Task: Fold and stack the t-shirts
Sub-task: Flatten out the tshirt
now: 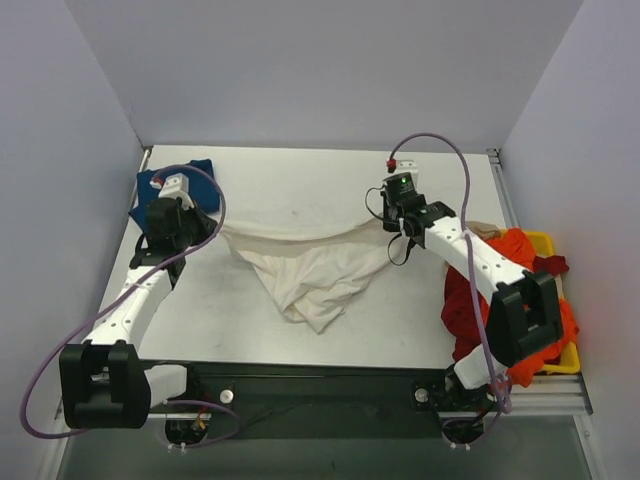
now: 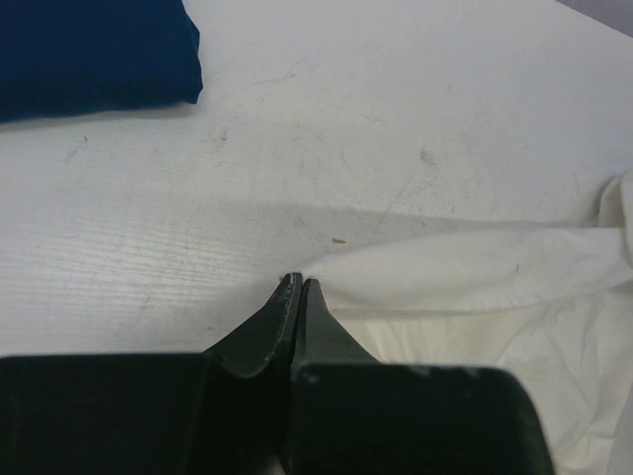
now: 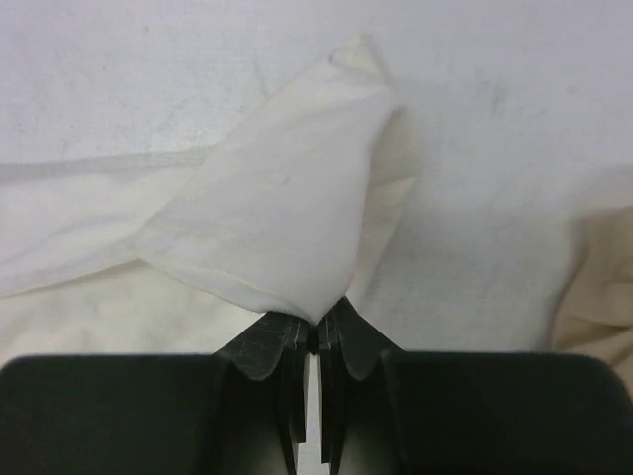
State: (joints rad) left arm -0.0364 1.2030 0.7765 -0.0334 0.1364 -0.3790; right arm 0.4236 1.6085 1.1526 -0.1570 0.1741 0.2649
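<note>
A cream t-shirt (image 1: 310, 270) hangs stretched between my two grippers above the middle of the table, sagging to a point toward the front. My left gripper (image 1: 212, 226) is shut on its left corner; the wrist view shows the jaws (image 2: 299, 282) closed on the cloth edge (image 2: 445, 267). My right gripper (image 1: 392, 228) is shut on the right corner (image 3: 287, 218), pinched at the tips (image 3: 316, 332). A folded dark blue t-shirt (image 1: 165, 185) lies at the back left and also shows in the left wrist view (image 2: 89, 49).
A yellow bin (image 1: 550, 250) at the right edge holds a heap of bright orange (image 1: 515, 250) and dark red shirts (image 1: 462, 300) spilling over its side, with beige cloth (image 1: 487, 230) at its top. Grey walls enclose the table.
</note>
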